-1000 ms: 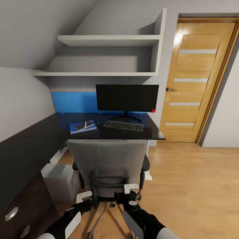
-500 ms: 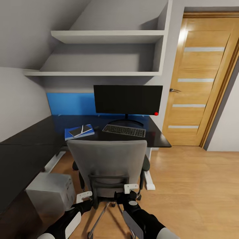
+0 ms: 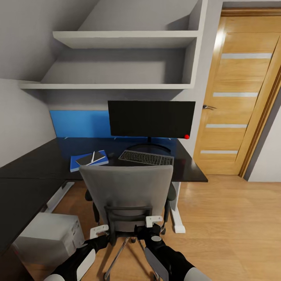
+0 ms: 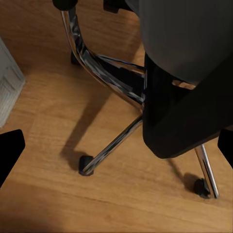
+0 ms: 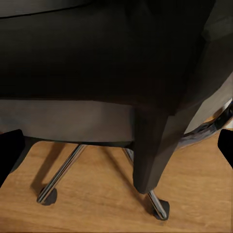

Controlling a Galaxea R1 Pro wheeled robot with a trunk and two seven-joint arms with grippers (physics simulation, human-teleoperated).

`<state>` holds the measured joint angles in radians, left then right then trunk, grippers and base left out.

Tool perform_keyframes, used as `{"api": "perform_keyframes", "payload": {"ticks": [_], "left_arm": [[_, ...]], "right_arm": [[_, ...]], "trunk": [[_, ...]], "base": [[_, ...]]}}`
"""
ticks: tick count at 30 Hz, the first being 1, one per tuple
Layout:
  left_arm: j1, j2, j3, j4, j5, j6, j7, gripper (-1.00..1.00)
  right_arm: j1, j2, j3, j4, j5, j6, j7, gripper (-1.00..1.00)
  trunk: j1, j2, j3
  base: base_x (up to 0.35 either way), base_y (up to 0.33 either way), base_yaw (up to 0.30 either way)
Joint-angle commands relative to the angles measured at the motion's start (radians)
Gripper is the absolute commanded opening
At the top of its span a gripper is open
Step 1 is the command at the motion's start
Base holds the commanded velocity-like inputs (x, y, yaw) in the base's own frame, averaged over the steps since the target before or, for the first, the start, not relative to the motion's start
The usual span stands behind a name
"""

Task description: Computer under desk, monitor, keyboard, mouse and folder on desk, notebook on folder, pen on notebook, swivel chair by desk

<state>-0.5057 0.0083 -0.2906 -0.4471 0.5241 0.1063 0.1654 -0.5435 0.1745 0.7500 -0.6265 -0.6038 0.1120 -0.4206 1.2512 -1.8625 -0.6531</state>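
The swivel chair (image 3: pixel 125 187) stands with its grey back toward me, right in front of the black desk (image 3: pixel 35 164). On the desk are the monitor (image 3: pixel 151 119), the keyboard (image 3: pixel 146 158) before it, and a small dark mouse (image 3: pixel 111 155) to the keyboard's left. Further left lies the blue folder (image 3: pixel 75 164), carrying a dark notebook (image 3: pixel 89 159) with a pale pen (image 3: pixel 93 156) on top. The computer (image 3: pixel 50 238) sits on the floor under the desk's left wing. My left gripper (image 3: pixel 99 231) (image 4: pixel 116 150) and right gripper (image 3: pixel 153 221) (image 5: pixel 116 148) are open, up against the chair's black back frame.
A wooden door (image 3: pixel 238 97) is shut at the right, with bare wood floor (image 3: pixel 234 226) in front of it. Two white wall shelves (image 3: pixel 117 39) hang above the desk. The chair's chrome legs and castors (image 4: pixel 86 165) spread just below my grippers.
The view has moved forward: the desk and monitor loom larger and the computer has slid down-left in the picture. The chair keeps its place before my grippers and has closed in on the desk.
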Motion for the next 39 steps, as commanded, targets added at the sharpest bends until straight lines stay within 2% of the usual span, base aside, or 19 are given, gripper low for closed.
{"api": "perform_keyframes", "payload": {"ticks": [1,39], "left_arm": [[0.000,0.001,-0.007,-0.002,0.006,0.004,0.008,1.00],[0.000,0.001,-0.007,-0.002,0.005,0.004,0.009,1.00]], "right_arm": [[-0.001,0.000,0.003,-0.001,-0.002,0.005,-0.007,1.00],[-0.001,0.000,0.003,-0.001,-0.002,0.005,-0.008,1.00]], "trunk": [[0.000,-0.001,-0.001],[0.000,-0.001,-0.001]], "base": [[0.046,0.000,0.000],[0.079,0.000,0.000]]}}
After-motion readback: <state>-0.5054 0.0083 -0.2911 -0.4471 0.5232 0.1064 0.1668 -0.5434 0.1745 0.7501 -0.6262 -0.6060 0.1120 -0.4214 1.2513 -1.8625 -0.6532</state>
